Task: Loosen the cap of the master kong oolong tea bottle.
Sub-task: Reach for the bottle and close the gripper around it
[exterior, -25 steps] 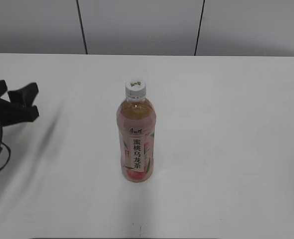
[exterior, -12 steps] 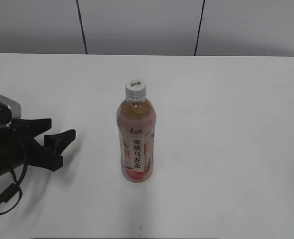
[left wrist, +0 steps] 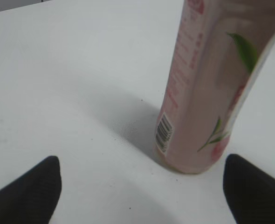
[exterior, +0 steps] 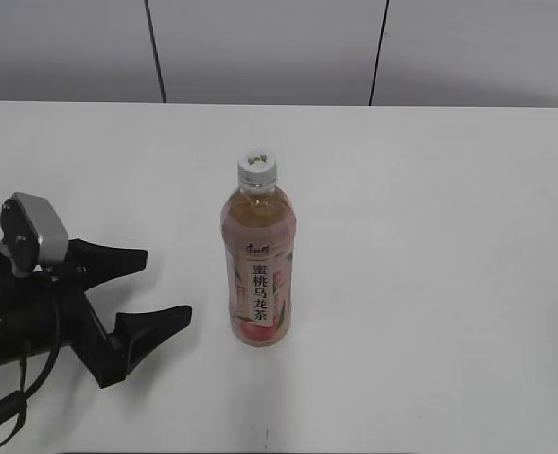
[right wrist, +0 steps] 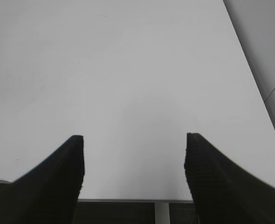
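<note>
- The master kong oolong tea bottle (exterior: 258, 265) is seen standing upright near the centre of the exterior frame, on a white surface (exterior: 430, 236).
- The cap (exterior: 257, 167), white and ribbed, is seated on the bottle's neck; nothing is touching it.
- The left gripper (exterior: 159, 287) is seen at the lower left of the exterior frame, its black fingers (exterior: 109, 257) spread wide and pointed toward the bottle's lower half, just beside it but apart.
- In the left wrist view, the bottle's base (left wrist: 193, 140) is shown at right of centre, above the gap between the two finger tips.
- In the right wrist view, the right gripper (right wrist: 134, 154) is shown with fingers held wide over bare surface.
</note>
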Motion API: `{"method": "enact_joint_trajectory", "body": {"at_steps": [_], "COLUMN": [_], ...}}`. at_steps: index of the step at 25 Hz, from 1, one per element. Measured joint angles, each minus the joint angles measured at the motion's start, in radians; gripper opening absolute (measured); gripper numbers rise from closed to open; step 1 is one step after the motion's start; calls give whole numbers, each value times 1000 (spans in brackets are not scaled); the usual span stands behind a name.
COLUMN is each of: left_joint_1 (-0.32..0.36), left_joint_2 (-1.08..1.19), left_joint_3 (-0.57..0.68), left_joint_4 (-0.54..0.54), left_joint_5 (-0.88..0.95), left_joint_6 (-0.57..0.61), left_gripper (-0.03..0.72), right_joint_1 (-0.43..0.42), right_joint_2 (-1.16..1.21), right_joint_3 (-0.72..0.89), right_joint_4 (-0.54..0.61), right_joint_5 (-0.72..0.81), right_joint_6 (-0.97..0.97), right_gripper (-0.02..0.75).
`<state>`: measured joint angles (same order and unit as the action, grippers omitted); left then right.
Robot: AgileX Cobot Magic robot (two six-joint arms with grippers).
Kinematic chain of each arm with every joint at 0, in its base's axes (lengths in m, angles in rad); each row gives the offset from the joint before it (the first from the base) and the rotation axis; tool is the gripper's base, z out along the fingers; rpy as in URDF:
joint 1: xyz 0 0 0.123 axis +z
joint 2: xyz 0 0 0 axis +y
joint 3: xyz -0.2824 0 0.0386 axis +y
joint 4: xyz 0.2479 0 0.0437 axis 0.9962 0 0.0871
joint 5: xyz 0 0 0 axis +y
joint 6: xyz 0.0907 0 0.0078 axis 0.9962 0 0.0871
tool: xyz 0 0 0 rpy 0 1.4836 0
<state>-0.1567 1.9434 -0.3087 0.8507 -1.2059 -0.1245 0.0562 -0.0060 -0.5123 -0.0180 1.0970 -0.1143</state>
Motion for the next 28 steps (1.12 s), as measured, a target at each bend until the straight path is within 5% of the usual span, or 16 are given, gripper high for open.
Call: {"method": "enact_joint_trajectory", "body": {"at_steps": [20, 28], "left_joint_1": [-1, -119], "left_joint_2": [0, 0], "left_joint_3": [-80, -80], "left_joint_4": [122, 47], "left_joint_5": [-1, -1], "left_joint_6": [-82, -86], "left_gripper": [591, 591], "right_joint_1": [0, 0], "right_joint_2": [0, 0], "right_joint_3": [0, 0], "right_joint_4": [0, 0], "right_joint_5": [0, 0], "right_joint_6": [0, 0], "right_gripper": [512, 512]}}
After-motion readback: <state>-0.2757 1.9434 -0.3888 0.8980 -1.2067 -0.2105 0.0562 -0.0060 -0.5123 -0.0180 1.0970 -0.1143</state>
